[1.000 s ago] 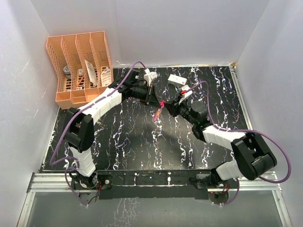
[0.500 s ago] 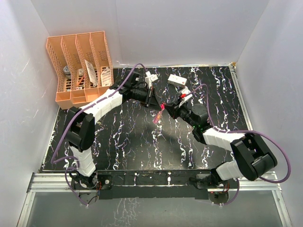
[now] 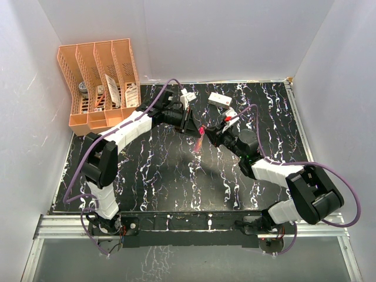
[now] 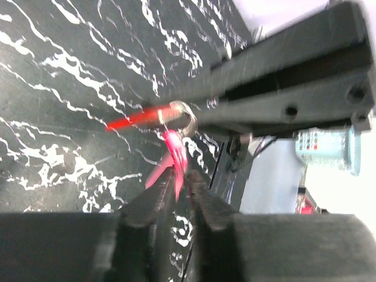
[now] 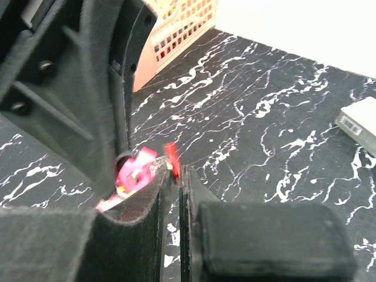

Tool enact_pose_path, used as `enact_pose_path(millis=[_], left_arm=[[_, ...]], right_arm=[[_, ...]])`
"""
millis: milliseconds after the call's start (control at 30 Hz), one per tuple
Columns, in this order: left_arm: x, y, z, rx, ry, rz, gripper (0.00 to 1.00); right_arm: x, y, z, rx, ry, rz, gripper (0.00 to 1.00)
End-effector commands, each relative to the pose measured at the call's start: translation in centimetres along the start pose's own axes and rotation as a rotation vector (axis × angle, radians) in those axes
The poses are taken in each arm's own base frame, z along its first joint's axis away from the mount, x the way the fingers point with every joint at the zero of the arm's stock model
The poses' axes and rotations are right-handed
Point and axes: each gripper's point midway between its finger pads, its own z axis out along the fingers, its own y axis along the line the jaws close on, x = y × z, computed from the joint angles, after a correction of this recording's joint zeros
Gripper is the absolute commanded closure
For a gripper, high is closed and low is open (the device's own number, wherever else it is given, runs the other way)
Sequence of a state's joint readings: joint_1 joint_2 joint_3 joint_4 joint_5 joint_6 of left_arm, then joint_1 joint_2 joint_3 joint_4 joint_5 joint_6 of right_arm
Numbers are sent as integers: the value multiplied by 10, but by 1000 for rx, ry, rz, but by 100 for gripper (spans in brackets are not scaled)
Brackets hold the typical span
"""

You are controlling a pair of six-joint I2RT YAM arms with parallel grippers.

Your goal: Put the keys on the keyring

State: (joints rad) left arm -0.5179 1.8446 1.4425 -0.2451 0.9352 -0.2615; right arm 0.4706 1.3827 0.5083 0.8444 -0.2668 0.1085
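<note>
Right arm (image 3: 264,167) held still since earlier frame; pink tag (image 3: 198,145) swung slightly right and nearer. Both arms meet in air over far-centre table (image 3: 153,170), tips facing, likely to line key up with ring. Left end effector (image 4: 178,179) opening at keyring (image 4: 188,117), tag dangling free. Right end effector (image 5: 178,176) pinches red key (image 5: 170,154) just beside ring. Threading looks unfinished. Pale key not seen.
</note>
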Motion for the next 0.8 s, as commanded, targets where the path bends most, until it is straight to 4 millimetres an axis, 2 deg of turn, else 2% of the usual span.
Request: enact_pose_path(millis=[0,33,100,233,433,633,767], left_arm=[[31,-17,0,58,116,-113,75],[30,-16,-1,47,111,-110,63],[28,-18,-3,39,104,-100,50],[23,-16,-8,-15,78,-80,33],[4,-7,-16,-105,-81,-48,32],[-30,-29,-29,-30,-354,9,33],[-40,-30,-37,-56,-430,34,33]], right_arm=[[-69,-30,-2,148,-237,-89,94],[-70,-32,-3,161,-237,-96,94],[-72,-35,-5,180,-238,-112,95],[-77,-39,-7,206,-233,-141,95],[-79,-40,-6,210,-221,-145,95],[-80,-38,-3,198,-212,-144,96],[-81,-37,-3,190,-210,-140,96]])
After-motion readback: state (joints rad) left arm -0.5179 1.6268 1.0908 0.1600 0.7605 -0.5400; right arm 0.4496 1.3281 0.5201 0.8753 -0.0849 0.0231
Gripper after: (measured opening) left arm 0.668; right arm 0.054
